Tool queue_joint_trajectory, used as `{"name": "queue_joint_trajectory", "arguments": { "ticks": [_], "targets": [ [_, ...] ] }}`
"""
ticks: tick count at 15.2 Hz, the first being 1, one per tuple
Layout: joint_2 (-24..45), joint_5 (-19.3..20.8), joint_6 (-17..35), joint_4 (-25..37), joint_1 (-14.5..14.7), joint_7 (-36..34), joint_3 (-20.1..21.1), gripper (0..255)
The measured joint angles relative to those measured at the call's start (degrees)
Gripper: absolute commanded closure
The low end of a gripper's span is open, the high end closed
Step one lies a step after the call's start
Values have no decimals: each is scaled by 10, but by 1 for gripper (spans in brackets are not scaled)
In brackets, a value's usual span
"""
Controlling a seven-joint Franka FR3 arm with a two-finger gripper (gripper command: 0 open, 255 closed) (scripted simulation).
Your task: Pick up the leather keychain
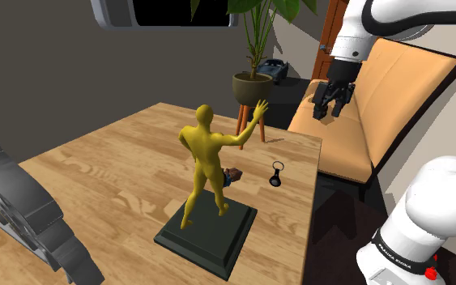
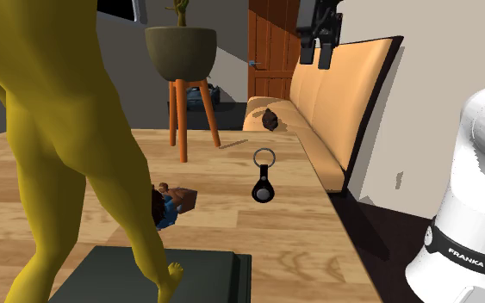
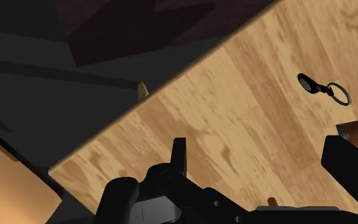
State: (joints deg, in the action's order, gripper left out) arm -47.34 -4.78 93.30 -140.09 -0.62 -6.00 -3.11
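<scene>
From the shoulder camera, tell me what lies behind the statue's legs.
A small brown-and-blue thing lies on the table behind the statue; a leg covers part of it, so its kind is unclear. The black keychain lies apart, uncovered.

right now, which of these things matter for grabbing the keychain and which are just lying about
For the job: black keychain, open gripper.
Lying about: yellow figure, small brown and blue object beside it, potted plant, orange sofa.
</scene>
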Motion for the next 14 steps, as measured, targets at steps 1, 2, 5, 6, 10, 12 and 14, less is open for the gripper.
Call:
{"name": "queue_joint_trajectory", "arguments": {
  "ticks": [1,2,5,6,10,12,14],
  "targets": [
    [0,0,0,0,0,0,0,0],
    [-4,-5,6,-8,-2,-15,9,0],
    [-24,-36,38,-46,-10,-103,60,0],
    [-28,-47,50,-58,-13,-135,78,0],
    [-34,-97,105,-96,-23,-274,163,0],
    [-16,-120,138,-100,-31,-344,208,0],
    [5,-141,174,-104,-41,-412,254,0]
  ]
}}
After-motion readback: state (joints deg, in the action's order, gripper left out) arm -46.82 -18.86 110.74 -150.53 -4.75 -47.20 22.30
